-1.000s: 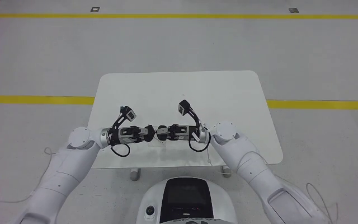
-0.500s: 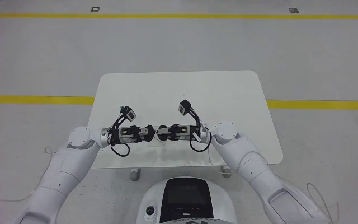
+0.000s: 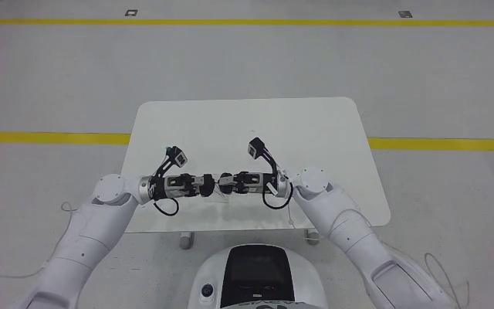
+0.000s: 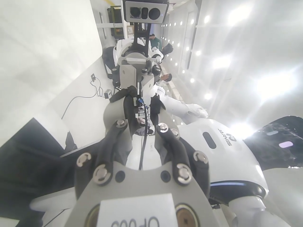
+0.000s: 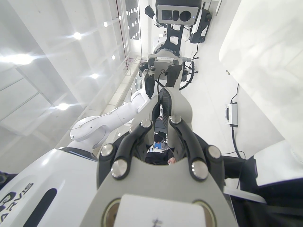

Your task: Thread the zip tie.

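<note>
Over the near part of the white table (image 3: 324, 131), I am pinching the thin black zip tie (image 5: 158, 82) in my right gripper (image 5: 163, 99), its fingers pressed together. My left gripper (image 4: 142, 106) is meeting it tip to tip, fingers apart around the strap. Threading, I judge, is calling for slow, straight, untwisted feeding.

The robot I drive: glossy white arms (image 3: 85, 239) with dark lettering (image 4: 226, 138) on the shell, a left gripper (image 4: 142, 102) and right gripper (image 5: 162, 95) of grey plates (image 4: 142, 190), black linkages (image 4: 109, 142) pinned by silver screws (image 4: 121, 123) and black finger pads (image 4: 129, 109), looped black cables (image 3: 164, 207), and boxy black wrist cameras (image 3: 176, 157) on stalks.
</note>
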Controlling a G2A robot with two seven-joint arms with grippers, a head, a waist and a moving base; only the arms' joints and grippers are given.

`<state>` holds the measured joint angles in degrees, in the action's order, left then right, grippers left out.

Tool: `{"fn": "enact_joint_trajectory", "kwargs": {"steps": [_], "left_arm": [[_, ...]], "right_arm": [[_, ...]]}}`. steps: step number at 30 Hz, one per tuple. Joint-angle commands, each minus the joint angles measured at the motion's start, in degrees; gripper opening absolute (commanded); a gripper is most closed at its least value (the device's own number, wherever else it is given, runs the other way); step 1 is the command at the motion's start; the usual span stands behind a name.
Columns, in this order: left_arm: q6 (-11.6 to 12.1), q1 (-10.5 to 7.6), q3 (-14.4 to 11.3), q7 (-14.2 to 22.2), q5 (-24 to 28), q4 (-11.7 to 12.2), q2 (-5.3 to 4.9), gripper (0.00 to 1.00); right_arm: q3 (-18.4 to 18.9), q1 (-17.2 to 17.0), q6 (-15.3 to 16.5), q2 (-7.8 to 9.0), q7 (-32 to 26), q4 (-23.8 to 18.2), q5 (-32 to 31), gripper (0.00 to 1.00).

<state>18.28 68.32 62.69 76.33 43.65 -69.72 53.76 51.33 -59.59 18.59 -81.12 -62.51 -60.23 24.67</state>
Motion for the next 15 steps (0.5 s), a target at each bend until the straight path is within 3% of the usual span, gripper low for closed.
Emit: {"fn": "enact_joint_trajectory", "kwargs": {"steps": [1, 15], "left_arm": [[-0.1, -0.03, -0.1, 0.0, -0.1, 0.0, 0.01, 0.14], [0.0, -0.29, -0.5, 0.1, -0.2, 0.6, 0.1, 0.09]], "right_arm": [[-0.2, 0.1, -0.2, -0.01, 0.0, -0.1, -0.3, 0.0], [-1.1, 0.5, -0.1, -0.11, 0.1, 0.2, 0.1, 0.0]]}}
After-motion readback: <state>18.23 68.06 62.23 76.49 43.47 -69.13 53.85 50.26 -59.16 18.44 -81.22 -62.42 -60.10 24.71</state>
